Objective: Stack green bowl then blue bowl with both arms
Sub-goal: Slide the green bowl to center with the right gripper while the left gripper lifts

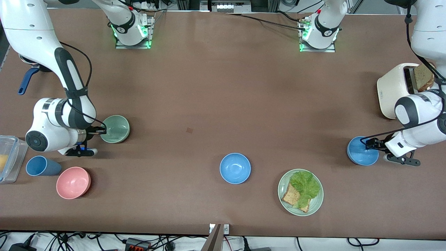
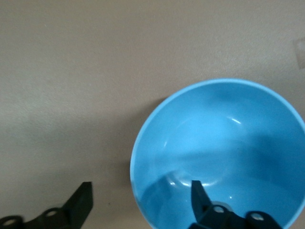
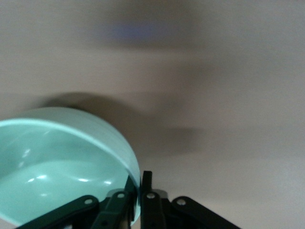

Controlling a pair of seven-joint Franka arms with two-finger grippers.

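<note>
The green bowl (image 1: pixel 115 129) sits toward the right arm's end of the table. My right gripper (image 1: pixel 100 131) is shut on its rim, one finger inside and one outside, as the right wrist view shows (image 3: pixel 139 183) with the bowl (image 3: pixel 57 162). I cannot tell whether the bowl is off the table. A blue bowl (image 1: pixel 362 151) sits toward the left arm's end. My left gripper (image 1: pixel 366 144) is open and straddles its rim. In the left wrist view (image 2: pixel 140 191) one finger is inside the bowl (image 2: pixel 219 138) and one outside. A second blue bowl (image 1: pixel 235 168) stands mid-table.
A pink bowl (image 1: pixel 73 182), a blue cup (image 1: pixel 43 166) and a clear container (image 1: pixel 8 158) lie near the right arm's hand. A pale green plate (image 1: pixel 315 203) with lettuce and bread lies beside the mid-table blue bowl. A white toaster (image 1: pixel 395 89) holds bread.
</note>
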